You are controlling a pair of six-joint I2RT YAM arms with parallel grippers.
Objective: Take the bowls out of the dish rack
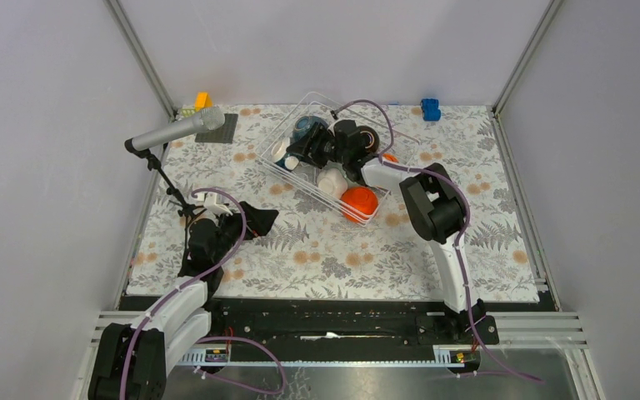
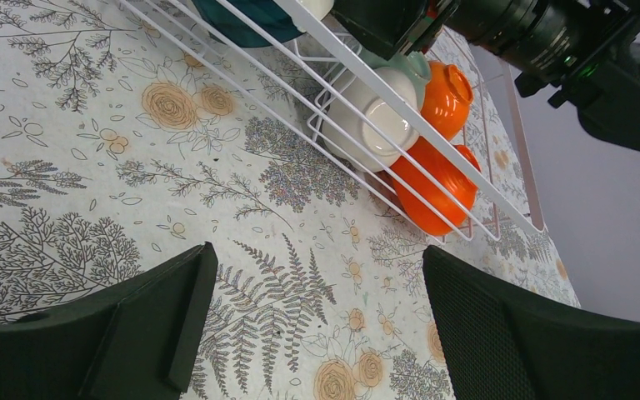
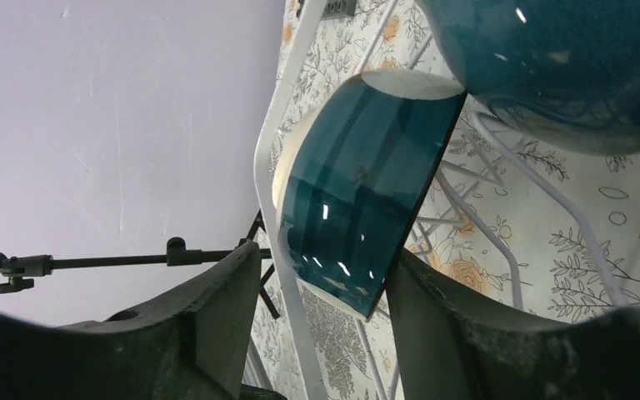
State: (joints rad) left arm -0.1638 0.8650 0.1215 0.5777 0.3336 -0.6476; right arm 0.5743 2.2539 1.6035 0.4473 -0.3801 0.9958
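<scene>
Plainly the job was near its start, for every bowl in sight lay inside the dish rack (image 1: 298,190), which sat askew toward the far edge of the table (image 1: 500,250), about midway along it; the right gripper (image 3: 325,267) was deep in the rack's left corner, its fingers (image 3: 217,308) on either side of a teal bowl (image 3: 358,192) with a white inside; that bowl stood on edge, leaning against the rack's white wire rim, which is probably why the wrist lay turned sideways to straddle its wall rather than come from above; the jaws stood close about it, but whether they were pinching it I could not tell; a darker blue-teal bowl (image 3: 567,67) lay just beside it, and I judged it could be knocked on the lift; toward the rack's near corner two orange bowls (image 2: 433,187) and a white bowl (image 2: 375,117) were packed on edge against the wire, a mint green one barely showing behind them; the left gripper (image 2: 317,254) hung over bare flowered cloth just short of the rack's near-left side, its jaws spread wide and holding nothing, seemingly parked clear of the right arm yet ready to receive a bowl; a microphone (image 1: 179,129) on a stand stood by the far left corner.
</scene>
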